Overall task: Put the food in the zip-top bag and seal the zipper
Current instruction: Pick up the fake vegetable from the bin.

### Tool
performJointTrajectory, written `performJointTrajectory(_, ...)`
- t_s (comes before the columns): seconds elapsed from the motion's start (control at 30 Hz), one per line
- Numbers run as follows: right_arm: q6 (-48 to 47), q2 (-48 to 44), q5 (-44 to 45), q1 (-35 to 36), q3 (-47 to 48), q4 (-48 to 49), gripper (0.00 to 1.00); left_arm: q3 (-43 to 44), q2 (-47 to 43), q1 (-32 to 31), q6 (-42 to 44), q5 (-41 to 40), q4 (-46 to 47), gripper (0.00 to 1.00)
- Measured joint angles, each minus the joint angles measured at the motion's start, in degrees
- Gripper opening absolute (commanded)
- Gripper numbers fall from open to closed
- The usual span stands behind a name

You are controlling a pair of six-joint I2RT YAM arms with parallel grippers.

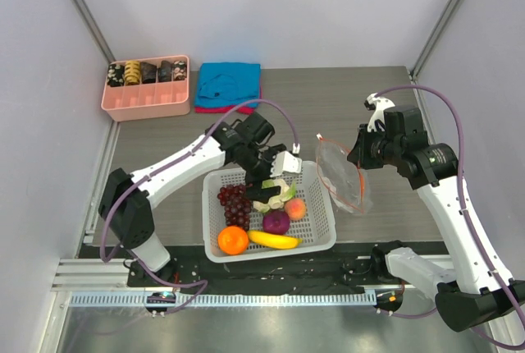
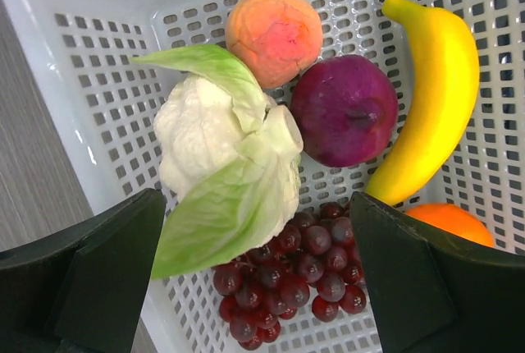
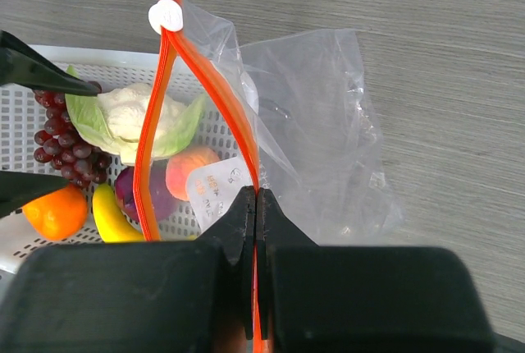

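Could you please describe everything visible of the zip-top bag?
The zip-top bag is clear, crinkly plastic with an orange-red zipper along its mouth, a white slider at one end and a white label. Its mouth gapes open; it looks empty. The right gripper pinches one zipper edge, holding it beside the basket.

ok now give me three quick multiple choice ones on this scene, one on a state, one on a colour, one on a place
1. The right claw is:
A. wide open
B. shut on the zipper of the zip-top bag
C. out of sight

2. The zipper is:
A. blue
B. orange-red
C. green

3. The banana lies:
A. in the white basket
B. inside the zip-top bag
C. in the right claw

Answers:
1 B, its fingers pinch the strip with no gap between them.
2 B, the strip along the bag's mouth shows that colour.
3 A, it lies on the basket's mesh.
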Motion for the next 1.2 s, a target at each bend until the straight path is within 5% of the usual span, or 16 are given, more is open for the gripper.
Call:
performJointTrajectory(0.4,0.39,-0.02,-0.02,0.0,-0.07,0.42,0.01,-3.82,2.95,-4.44,-0.74,-7.32,6.29,0.98)
performJointTrajectory(0.67,0.63,-0.37,-0.02,0.0,-0.48,0.83,0.01,-4.5,4.66,-5.73,-2.47,-11.23,9.84,0.7)
performJointTrajectory(0.9,1.25,-0.39,-0.02,0.0,-0.92,1.22,0.01,-4.74,4.74,-6.16,-5.16,-12.41,11.52,0.77)
performJointTrajectory(1.1,1.73,-0.39,-0.02,0.0,-0.92,1.29,0.01,-4.87,5.29,-6.29,-8.52,-13.29,12.74,0.4)
performJointTrajectory(1.2,1.86,-0.39,0.0,0.0,-0.92,1.31,0.01,-4.48,5.29,-6.32,-9.97,-13.31,12.0,0.12)
